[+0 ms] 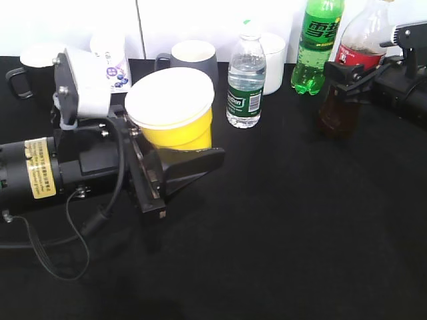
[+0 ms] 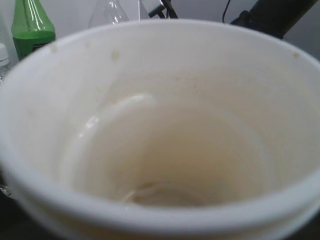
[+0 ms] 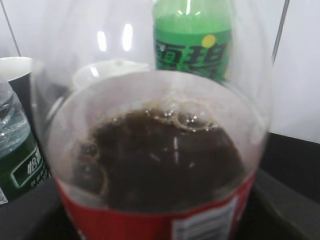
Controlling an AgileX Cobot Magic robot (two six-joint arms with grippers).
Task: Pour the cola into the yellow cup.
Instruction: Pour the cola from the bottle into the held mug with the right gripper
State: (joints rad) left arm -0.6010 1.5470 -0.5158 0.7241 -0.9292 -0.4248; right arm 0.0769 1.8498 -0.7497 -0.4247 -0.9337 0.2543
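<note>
Left gripper clamped on one yellow cup, right gripper on one cola.

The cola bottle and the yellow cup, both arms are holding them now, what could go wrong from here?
1. The cola bottle in the right gripper is far from the yellow cup in the left gripper, so an early tilt would likely spill onto the black table.
2. The water bottle and green soda bottle stand between them and might get knocked over.
3. The cola shows bubbles; a fast pour may foam over.
</note>
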